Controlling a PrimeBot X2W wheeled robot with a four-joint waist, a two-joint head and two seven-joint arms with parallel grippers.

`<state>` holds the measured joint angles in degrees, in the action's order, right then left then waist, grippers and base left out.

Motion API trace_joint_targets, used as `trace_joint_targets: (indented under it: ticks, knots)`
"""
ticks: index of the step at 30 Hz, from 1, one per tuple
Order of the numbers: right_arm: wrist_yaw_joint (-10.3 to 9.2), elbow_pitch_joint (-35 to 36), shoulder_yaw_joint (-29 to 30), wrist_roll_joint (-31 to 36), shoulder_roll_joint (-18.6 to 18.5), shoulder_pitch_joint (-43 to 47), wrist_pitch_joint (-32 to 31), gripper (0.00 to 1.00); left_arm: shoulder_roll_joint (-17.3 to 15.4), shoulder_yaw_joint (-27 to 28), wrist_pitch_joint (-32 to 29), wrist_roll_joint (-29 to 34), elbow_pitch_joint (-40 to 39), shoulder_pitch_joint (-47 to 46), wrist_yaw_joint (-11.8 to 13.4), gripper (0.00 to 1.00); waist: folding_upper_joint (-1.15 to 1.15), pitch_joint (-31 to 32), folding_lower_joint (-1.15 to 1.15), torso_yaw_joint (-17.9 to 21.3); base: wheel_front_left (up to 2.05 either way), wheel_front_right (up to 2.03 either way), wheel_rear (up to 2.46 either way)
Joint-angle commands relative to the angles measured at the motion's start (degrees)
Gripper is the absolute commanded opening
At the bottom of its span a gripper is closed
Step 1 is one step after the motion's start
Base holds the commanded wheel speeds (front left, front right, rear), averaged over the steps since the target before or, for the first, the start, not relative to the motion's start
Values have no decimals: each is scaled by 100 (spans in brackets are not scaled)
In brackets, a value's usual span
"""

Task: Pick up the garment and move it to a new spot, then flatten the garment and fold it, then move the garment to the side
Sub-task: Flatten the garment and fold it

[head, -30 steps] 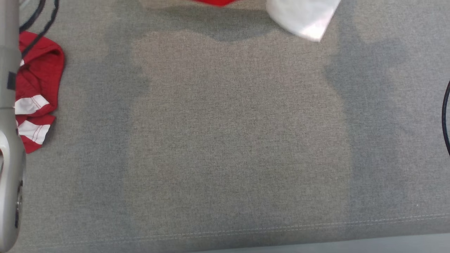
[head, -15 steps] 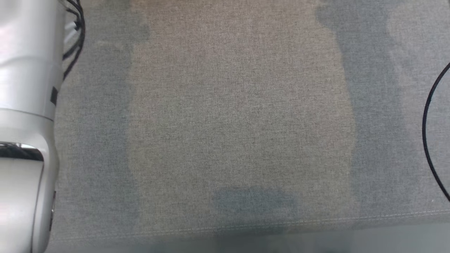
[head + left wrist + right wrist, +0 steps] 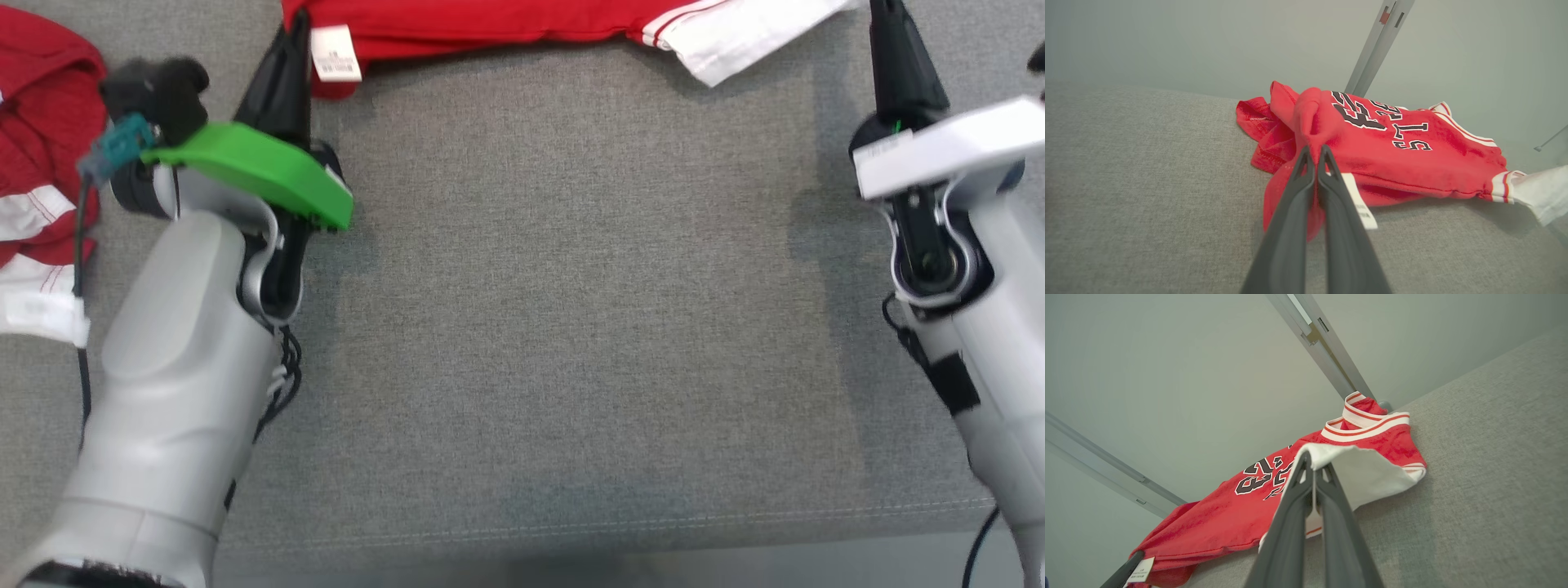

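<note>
Head view showed a grey upholstered surface (image 3: 571, 343) across the whole frame, with a red jersey (image 3: 490, 20) stretched along its far edge. The left gripper (image 3: 298, 20) met the jersey's left end and the right gripper (image 3: 886, 12) its right end, the two well apart. In the left wrist view the left gripper (image 3: 1315, 151) had its jaws pressed together on a bunched fold of the jersey (image 3: 1404, 159), just beside the care label (image 3: 1359, 200). In the right wrist view the right gripper (image 3: 1314, 457) was likewise clamped, pinching the hem of the white sleeve (image 3: 1367, 473), while the rest of the jersey (image 3: 1216, 518) trailed away towards the other arm's dark finger (image 3: 1120, 573).

The top edge of the head view cut off most of the jersey, leaving a red strip, the sleeve (image 3: 735, 41) and the label (image 3: 333, 53). The black numerals (image 3: 1372, 118) were creased and hard to read.

A red-and-white cloth heap (image 3: 37, 163) lay at the far left, partly behind the left arm; whether it belonged to the jersey could not be told. A green cover (image 3: 253, 167) topped the left wrist and a white cover (image 3: 947, 155) the right. A grey metal bar (image 3: 1327, 351) rose behind the surface.
</note>
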<state>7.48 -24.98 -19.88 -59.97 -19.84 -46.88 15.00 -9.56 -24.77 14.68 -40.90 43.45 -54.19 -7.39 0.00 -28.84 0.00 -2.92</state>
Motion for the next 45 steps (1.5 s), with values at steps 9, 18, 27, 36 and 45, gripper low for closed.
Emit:
trace_joint_targets:
  ticks: [9,18,27,36,45]
  knots:
    - [1,1557,704,137,230,2884,22,0,-485,-14,-95,1,-1896,2363,534,0,0,669,0,137,0,0,0]
    - [2,2391,1106,448,615,4909,-373,0,-973,88,-599,-254,-3548,4233,1267,0,0,1134,0,294,0,0,0]
    - [2,3193,1786,937,1245,6424,-1503,0,-1196,144,-1164,-703,-4497,5698,1863,0,0,1397,0,393,0,0,0]
    - [2,3963,2264,1261,1550,6877,-2363,0,-1429,154,-1582,-851,-4977,6211,2177,0,0,1456,0,383,0,0,0]
    - [2,4027,2641,1398,1657,5928,-2560,0,-1543,159,-1841,-719,-5171,5394,2061,0,0,1369,0,193,0,0,0]
